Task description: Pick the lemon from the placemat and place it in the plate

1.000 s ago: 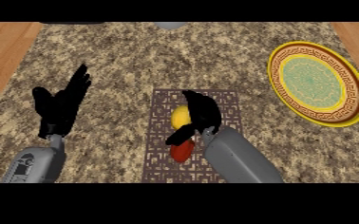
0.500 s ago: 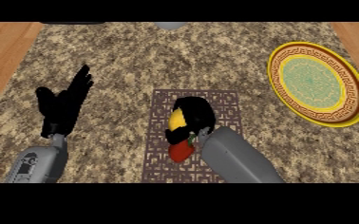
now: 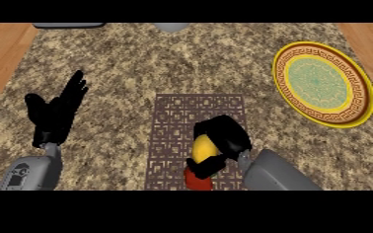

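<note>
Speckled granite desk (image 3: 146, 64) fills most of the view, wooden strips at both side edges. Gold-rimmed plate (image 3: 280, 76) sits far right, well apart from the brown patterned placemat (image 3: 175, 118). Left hand (image 3: 55, 111) rests open at the left, fingers up. Right hand (image 3: 222, 140) is curled round the yellow lemon (image 3: 204, 146) over the mat, looks like the grab before carrying it across; something red (image 3: 198, 180) just below

I'm seeing my left hand (image 3: 55, 113), matte black all over, fingers and thumb the same flat black. Below it, a narrow grey wrist widens into a grey forearm (image 3: 29, 173) with small dark markings on its casing. My right hand (image 3: 222, 140) is black too, on a smooth, rounded grey forearm (image 3: 280, 173).
</note>
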### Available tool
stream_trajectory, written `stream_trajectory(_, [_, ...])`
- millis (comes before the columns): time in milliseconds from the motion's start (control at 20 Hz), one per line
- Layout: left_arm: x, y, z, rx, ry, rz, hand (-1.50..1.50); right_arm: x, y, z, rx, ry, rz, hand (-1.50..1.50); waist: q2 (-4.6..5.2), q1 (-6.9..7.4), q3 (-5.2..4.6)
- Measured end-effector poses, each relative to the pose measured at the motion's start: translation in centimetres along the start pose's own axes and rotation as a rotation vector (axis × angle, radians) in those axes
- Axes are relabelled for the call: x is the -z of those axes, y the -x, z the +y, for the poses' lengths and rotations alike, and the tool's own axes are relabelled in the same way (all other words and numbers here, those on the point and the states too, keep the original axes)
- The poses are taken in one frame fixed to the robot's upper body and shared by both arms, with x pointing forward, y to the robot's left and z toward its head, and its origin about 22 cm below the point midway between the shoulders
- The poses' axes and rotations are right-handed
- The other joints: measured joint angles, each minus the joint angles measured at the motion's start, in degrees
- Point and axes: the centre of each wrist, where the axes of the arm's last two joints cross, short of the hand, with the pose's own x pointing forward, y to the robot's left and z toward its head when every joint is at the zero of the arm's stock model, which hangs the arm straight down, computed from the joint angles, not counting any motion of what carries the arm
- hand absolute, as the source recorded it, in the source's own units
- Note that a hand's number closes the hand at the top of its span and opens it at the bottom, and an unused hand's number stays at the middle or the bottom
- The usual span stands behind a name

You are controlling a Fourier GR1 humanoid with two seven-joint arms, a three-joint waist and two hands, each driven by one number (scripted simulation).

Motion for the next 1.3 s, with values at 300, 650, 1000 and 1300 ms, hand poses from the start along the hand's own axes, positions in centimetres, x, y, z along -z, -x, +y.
stream_trajectory(300, [-0.5,0.0,-0.2,0.002,-0.010,0.002,0.00,-5.0,2.5,-3.9,-0.078,0.258,-0.122,1.50,-0.09,-0.71,0.01])
stream_trajectory(650, [-0.7,0.2,0.4,0.005,-0.019,0.001,0.00,-9.8,4.1,-9.1,-0.088,0.663,-0.074,1.50,0.02,-0.98,-0.02])
stream_trajectory(1000, [-0.2,-0.3,-0.6,0.004,0.001,-0.012,0.00,-12.5,7.8,-12.8,0.047,0.816,0.059,1.50,0.44,0.43,-0.01])
stream_trajectory(1300, [-0.5,-0.8,-0.9,-0.001,0.020,-0.011,0.00,-13.8,13.7,-15.5,0.112,0.864,0.156,1.50,0.61,1.22,0.01])
